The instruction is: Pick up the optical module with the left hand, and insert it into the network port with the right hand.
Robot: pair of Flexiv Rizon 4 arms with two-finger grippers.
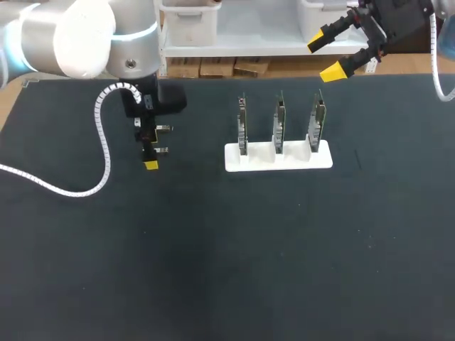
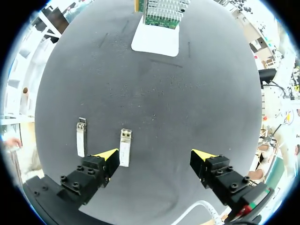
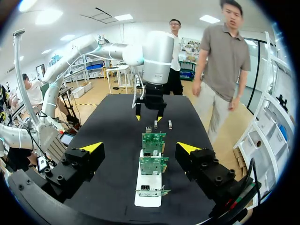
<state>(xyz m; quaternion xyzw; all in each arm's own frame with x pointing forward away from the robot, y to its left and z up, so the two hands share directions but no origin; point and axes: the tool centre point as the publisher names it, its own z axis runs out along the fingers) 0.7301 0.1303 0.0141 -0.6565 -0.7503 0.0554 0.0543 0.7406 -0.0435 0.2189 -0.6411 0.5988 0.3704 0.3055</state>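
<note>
The left gripper hovered open, one yellow fingertip just beside a slim silver metal optical module lying on the black mat's left side. To grip cleanly it likely needed centring over that module, clear of its neighbour. The right gripper hung open at the far right.

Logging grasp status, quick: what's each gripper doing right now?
Left gripper: open, holding nothing; optical module lies beside one finger.
Right gripper: open, holding nothing.
</note>
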